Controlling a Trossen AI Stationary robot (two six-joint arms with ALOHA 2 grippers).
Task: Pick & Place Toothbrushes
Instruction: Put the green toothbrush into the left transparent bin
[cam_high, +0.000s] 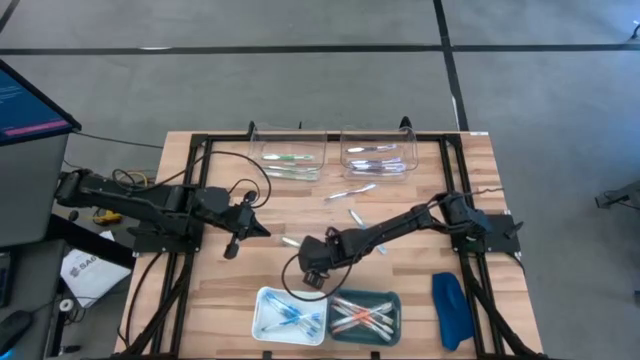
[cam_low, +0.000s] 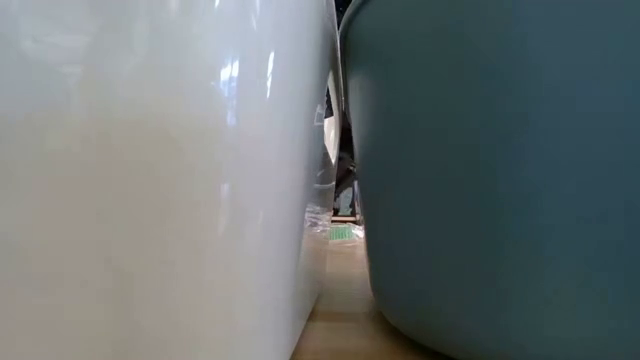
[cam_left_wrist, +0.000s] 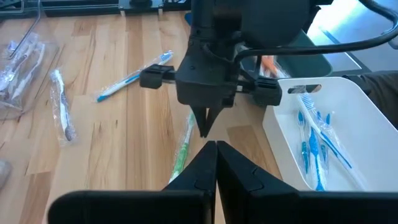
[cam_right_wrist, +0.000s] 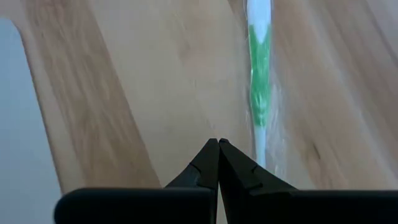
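Observation:
A green-and-white toothbrush (cam_right_wrist: 259, 81) lies flat on the wooden table in its clear wrap. My right gripper (cam_right_wrist: 217, 142) points steeply down beside it, shut and holding nothing. In the left wrist view the same toothbrush (cam_left_wrist: 181, 149) lies just below the right gripper (cam_left_wrist: 204, 127). More toothbrushes lie loose on the table: a blue one (cam_left_wrist: 134, 78), a wrapped one (cam_left_wrist: 62, 102) and some farther off (cam_high: 350, 192). My left gripper (cam_left_wrist: 216, 146) waits shut over the table's left half (cam_high: 258, 230), facing the right gripper (cam_high: 312, 268).
At the near edge stand a white tray (cam_high: 290, 315) with blue toothbrushes and a teal tray (cam_high: 365, 315) with pink-orange ones. Their walls (cam_low: 150, 180) (cam_low: 500, 180) fill the low view. Two clear bins (cam_high: 288, 150) (cam_high: 378, 150) stand at the far edge. A dark-blue oblong object (cam_high: 450, 310) lies near right.

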